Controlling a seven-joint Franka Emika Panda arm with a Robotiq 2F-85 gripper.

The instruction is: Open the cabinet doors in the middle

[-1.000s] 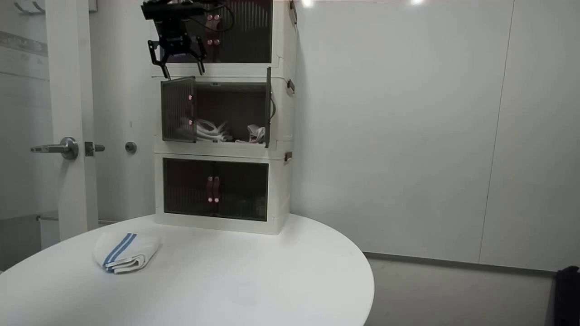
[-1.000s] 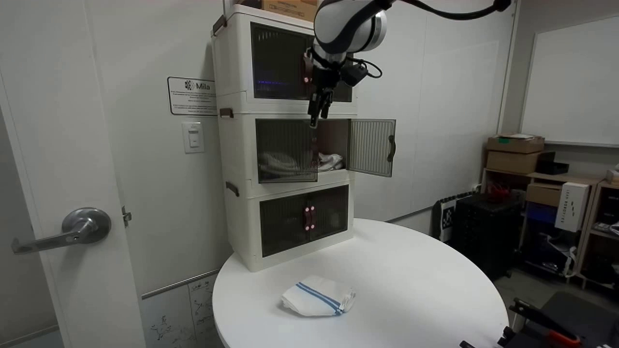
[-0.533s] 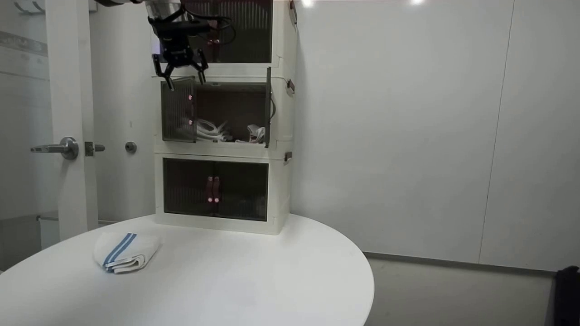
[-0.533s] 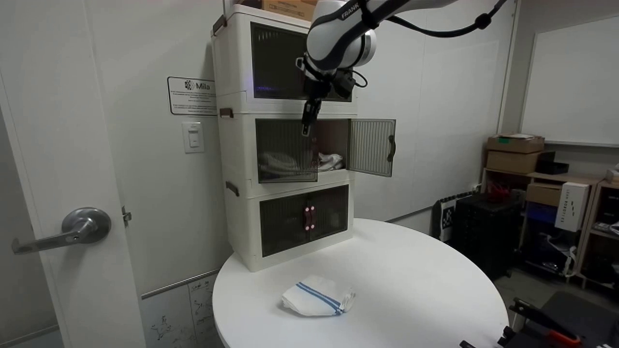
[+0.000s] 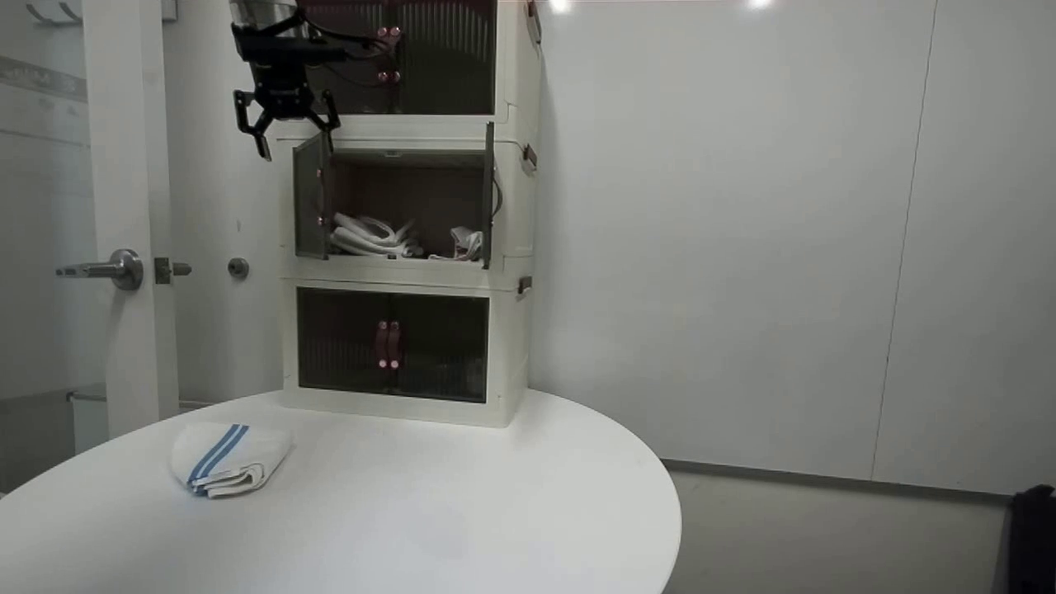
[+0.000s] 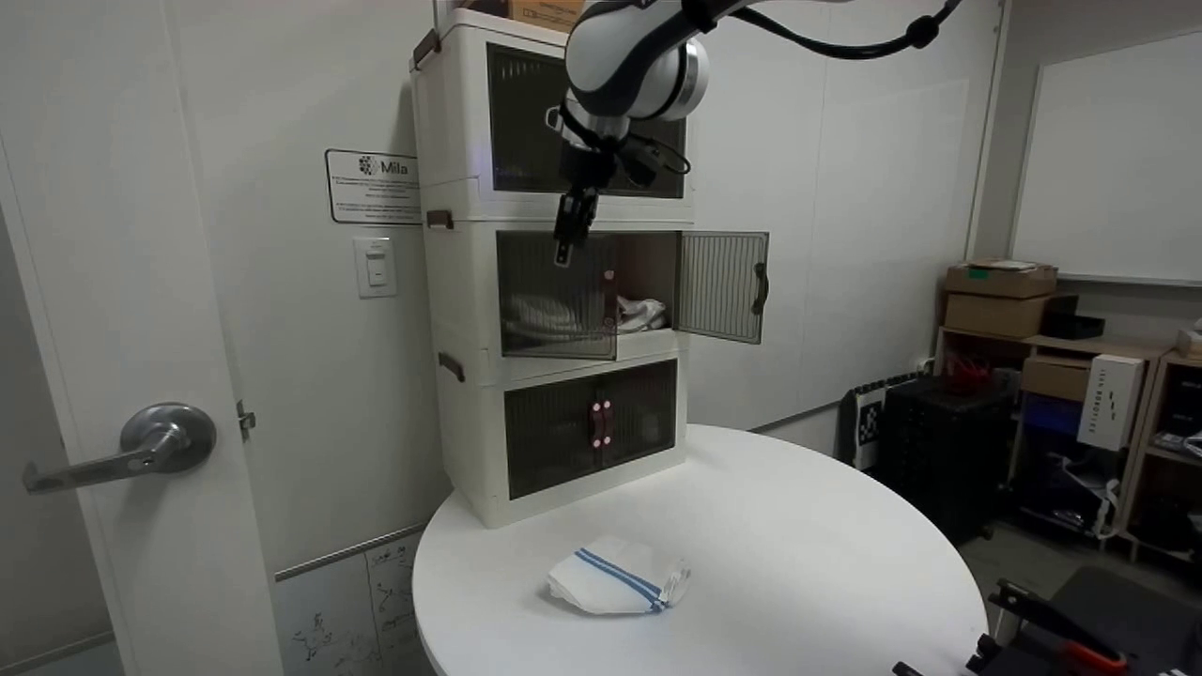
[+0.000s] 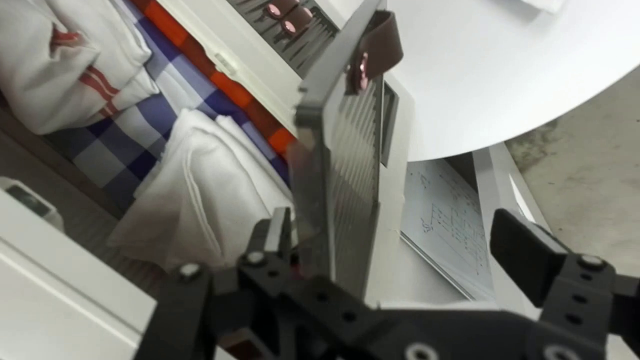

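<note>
White cab (image 5: 392,273), three units stacked, stands at approx. 10 o'clock in an ext. view; at its mid level the 9 o'clock door (image 5: 310,202) and 3 o'clock door (image 6: 721,286) are both open, grey-tinted, ribbed & see-thru. In wrist view the 9 o'clock door shows close up: dark frame, brown handle (image 7: 385,45) w/ pink stud at approx. 1 o'clock; inside the cab lie a white cloth (image 7: 210,185) at 9 o'clock & a red-striped cloth (image 7: 55,85) at 10 o'clock. Arm (image 6: 634,66) comes in from approx. 1 o'clock in an ext. view, wrist bent, gripper (image 5: 298,148) pointing down twd 6 o'clock by the 9 o'clock door's top. Fingers (image 7: 525,255) are spread wide, released; wrist view has the 9 o'clock door btwn them, just beside the 7 o'clock finger, can't tell if touching. Vs. half a sec ago, in an ext. view the 9 o'clock door has swung wider, its free edge now nearer 9 o'clock, & more white cloth shows; gripper has shifted twd 9 o'clock in both ext. views. 3 o'clock door hasn't moved; same for the folded towel (image 5: 231,462) on the table (image 5: 429,511), at 8 o'clock in an ext. view.
</note>
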